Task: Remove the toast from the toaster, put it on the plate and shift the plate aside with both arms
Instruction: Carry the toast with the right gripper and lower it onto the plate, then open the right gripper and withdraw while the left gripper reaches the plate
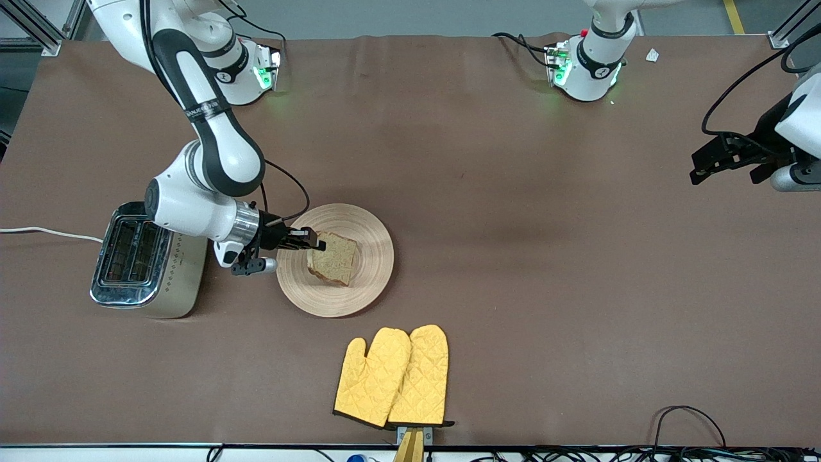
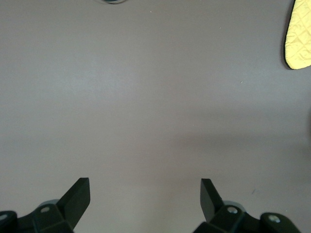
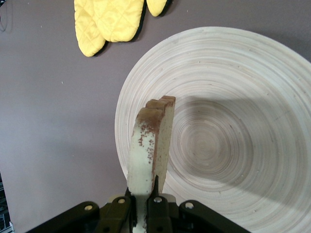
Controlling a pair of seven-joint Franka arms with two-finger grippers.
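Note:
The round beige plate (image 1: 369,256) lies on the brown table beside the toaster. My right gripper (image 1: 315,242) is shut on the toast (image 1: 333,258) and holds it on edge over the plate. In the right wrist view the toast (image 3: 150,145) stands between the fingers (image 3: 156,189) above the plate (image 3: 233,145). My left gripper (image 1: 705,168) is open and empty over the left arm's end of the table, waiting. In the left wrist view its fingertips (image 2: 80,191) frame bare table, with the gripper (image 2: 145,189) wide open.
A silver two-slot toaster (image 1: 144,263) stands toward the right arm's end, with a white cord. A pair of yellow oven mitts (image 1: 394,378) lies nearer the front camera than the plate; they also show in the right wrist view (image 3: 109,22). A mitt edge (image 2: 299,34) shows in the left wrist view.

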